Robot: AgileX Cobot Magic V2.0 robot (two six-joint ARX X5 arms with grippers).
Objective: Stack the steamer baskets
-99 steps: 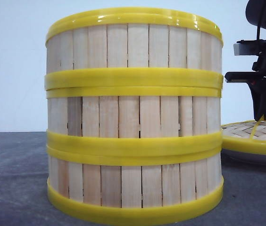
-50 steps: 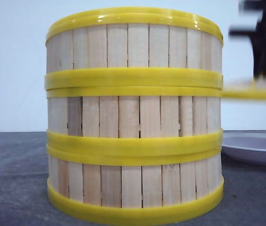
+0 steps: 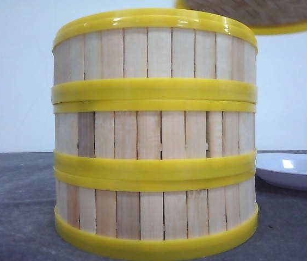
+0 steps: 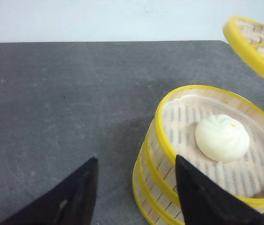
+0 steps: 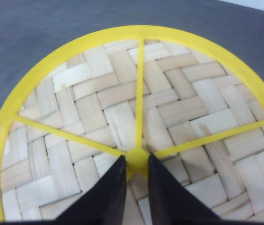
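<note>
right tool: [image 5: 136, 180] clamped on the lid's [image 5: 136, 122] little yellow knob, jaws pinched tight either side of it. Lid hangs flat under the tool, woven side up.

left tool: [image 4: 134, 187] jaws wide apart, nothing in them. Held up above the table, with the baskets [image 4: 207, 159] just off one finger.

baskets: all three already sit one on another on the table [image 3: 17, 206], rims lined up pretty neatly in the front view [image 3: 154, 133]. Top one's open with a white bun [image 4: 222, 138] inside.

lid vs stack: lid's edge shows up high in the front view [image 3: 262, 16], above and off to the side of the stack, not over it yet.

plate: [image 3: 292, 169] sits bare on the table beside the stack.

step: I'd say the stacking is done and this is the capping bit.

next: looks like it needs the lid carried over the top rim, centred, then lowered level so it doesn't catch the rim or squash the bun.
</note>
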